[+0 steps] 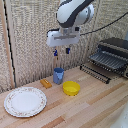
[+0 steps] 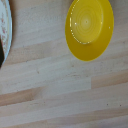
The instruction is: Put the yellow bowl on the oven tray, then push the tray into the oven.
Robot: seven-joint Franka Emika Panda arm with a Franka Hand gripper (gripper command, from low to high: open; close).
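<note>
Open air separates the gripper from the yellow dish. The blue cup stands just beside the dish; bare desk lies on its other sides.

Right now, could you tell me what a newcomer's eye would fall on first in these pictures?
The bright yellow dish stands out first, sitting beside the blue cup on the wooden table near the middle. Above it hangs the white arm's tool, well clear of everything. The dark oven sits at the exterior view's right with its door down, and a large patterned plate lies at the left.
</note>
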